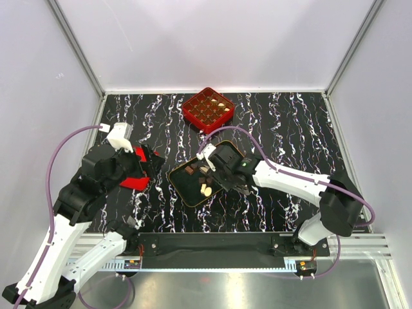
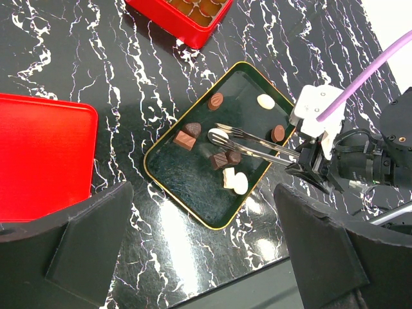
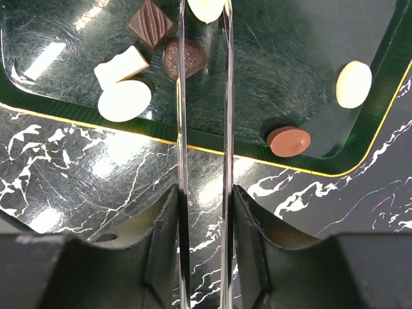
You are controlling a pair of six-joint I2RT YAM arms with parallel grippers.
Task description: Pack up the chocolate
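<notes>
Several chocolates, dark brown and cream-white, lie in the black gold-rimmed tray [image 1: 182,188]. In the left wrist view they show as two brown rounds [image 2: 215,100], four other brown pieces and four white ones. My right gripper [image 1: 235,177] is shut on metal tongs [image 3: 181,129]. The tong tips sit on either side of a cream-white piece [image 3: 206,9] in the tray's middle [image 2: 217,136]. I cannot tell whether it is lifted. My left gripper [image 2: 203,238] is open and empty, above the table left of the tray.
The red gridded box [image 1: 207,108] stands at the back centre with some cells filled. Its red lid [image 1: 136,175] lies flat left of the tray, under my left arm. A brown round piece [image 3: 289,141] lies against the tray's near rim [image 3: 386,122].
</notes>
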